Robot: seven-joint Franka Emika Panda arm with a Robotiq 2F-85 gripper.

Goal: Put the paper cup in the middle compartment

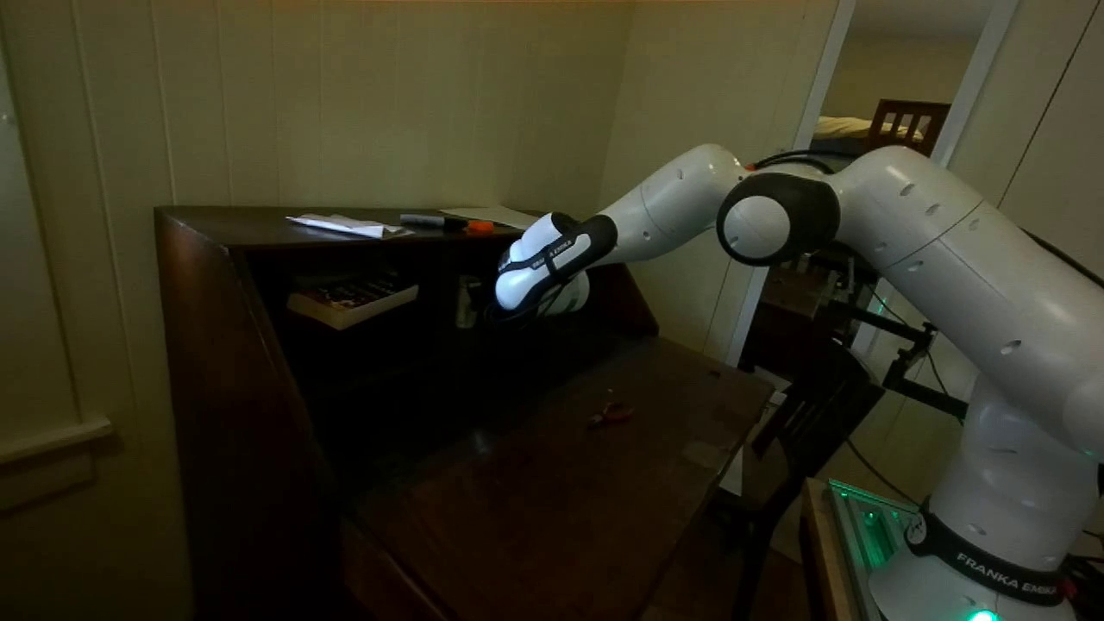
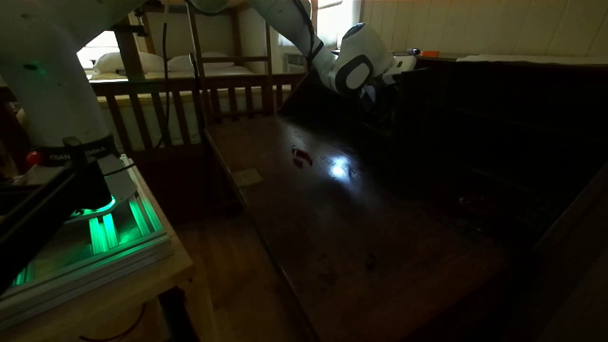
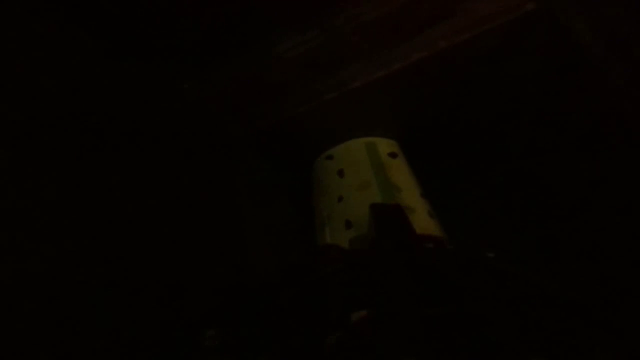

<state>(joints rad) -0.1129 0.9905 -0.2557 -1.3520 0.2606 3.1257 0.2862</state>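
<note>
Pale panelled walls point(image 1: 405, 112); wooden floor point(image 2: 228, 275); railed bed point(image 2: 235, 80); 1 doorway point(image 1: 822, 82) (white-framed); bright window point(image 2: 332, 26).

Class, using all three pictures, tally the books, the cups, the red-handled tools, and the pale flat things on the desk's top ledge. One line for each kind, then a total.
Books: 1, inside the desk
Cups: 1, spotted, in the dark wrist view
Red-handled tools: 1, on the desk
Pale flat things on the top ledge: 2, white packet and pale sheet
Total: 5
</note>
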